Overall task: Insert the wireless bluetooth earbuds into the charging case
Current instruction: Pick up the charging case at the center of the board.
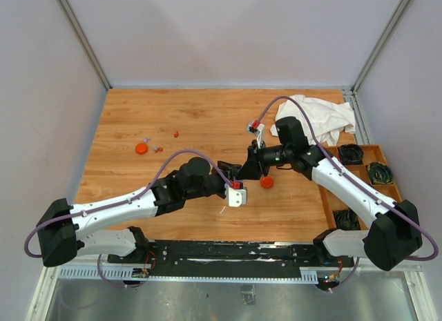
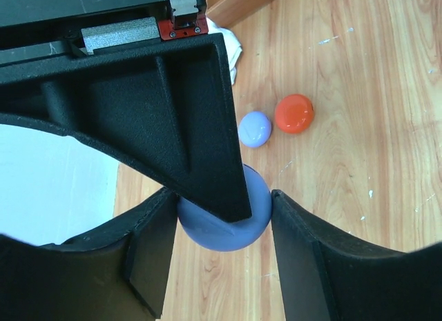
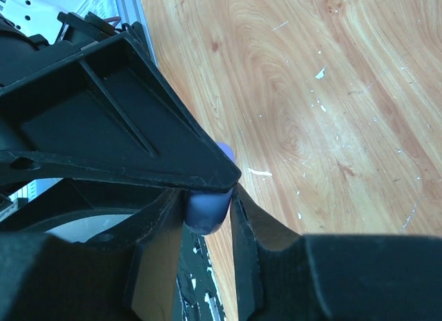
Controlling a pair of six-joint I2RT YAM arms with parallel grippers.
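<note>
Left pincer sits at a middling width around the round lavender case, one finger against each side of it, well above the table. The right pincer comes in from the opposite side. Its jaws are narrow and pinch a lavender edge that seems to belong to the same case, though its fingers and the other arm's cover most of it. From above, the two pincers meet nose to nose near the middle of the table, a little right of centre, with the case hidden between them.

An orange-red disc lies on the wood just beside the pincers. The left wrist camera shows a smaller lavender disc next to it, the two close together but not touching the case.

The earbuds are well apart from the case, on the left half of the table. They are tiny lavender and orange-red bits, too small to make out in detail. They lie close to a second orange-red disc, with one orange-red bit a little further right.

A crumpled white cloth lies at the far right corner. A wooden tray along the right edge holds coils of dark cable.
</note>
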